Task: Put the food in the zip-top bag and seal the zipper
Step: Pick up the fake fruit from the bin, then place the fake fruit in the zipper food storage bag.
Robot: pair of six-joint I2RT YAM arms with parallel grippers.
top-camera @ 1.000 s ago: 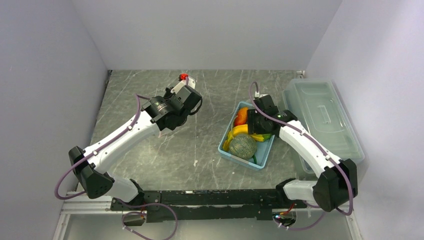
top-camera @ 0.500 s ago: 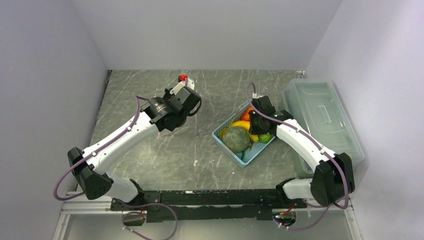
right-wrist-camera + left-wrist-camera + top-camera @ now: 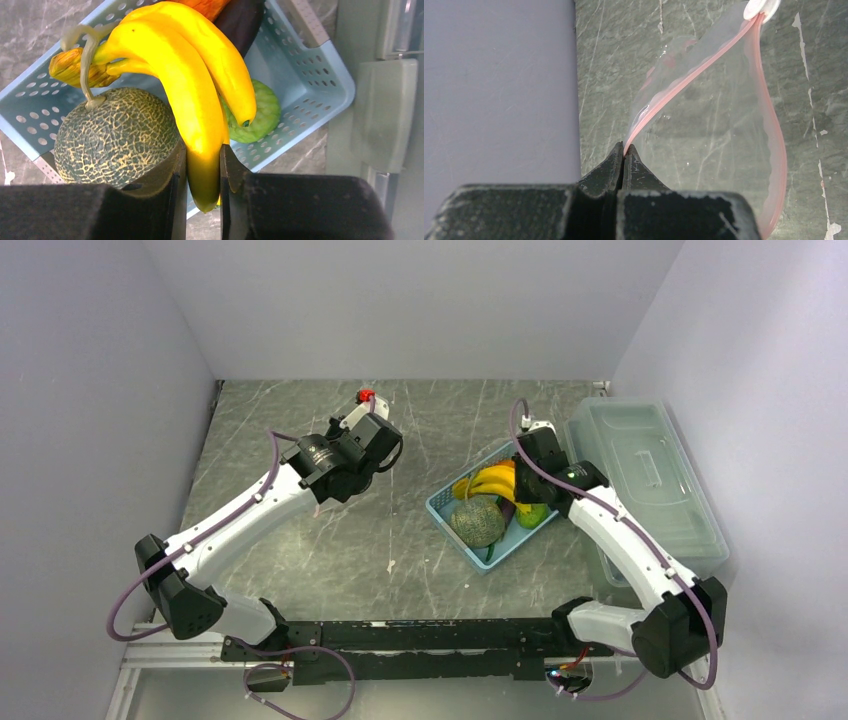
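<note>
My right gripper point(image 3: 203, 155) is shut on the yellow banana bunch point(image 3: 190, 85) and holds it by one end in the light-blue basket point(image 3: 320, 75); the bunch also shows in the top view point(image 3: 493, 481). The netted melon point(image 3: 115, 137), a green vegetable point(image 3: 260, 117), the dark eggplant point(image 3: 242, 20) and the orange carrot point(image 3: 207, 5) lie in the basket. My left gripper point(image 3: 624, 149) is shut on the pink zipper strip point(image 3: 694, 75) of the clear zip-top bag point(image 3: 719, 130), whose mouth gapes open over the table. In the top view the bag is barely visible.
A large clear lidded box point(image 3: 650, 480) stands at the right, close beside the basket point(image 3: 440, 508). A small red part point(image 3: 366, 394) sits on the left gripper point(image 3: 372, 420). Grey walls close in on three sides.
My right gripper has closed on the banana bunch in the basket. The basket was turned and shifted left earlier. The left arm has not moved.
</note>
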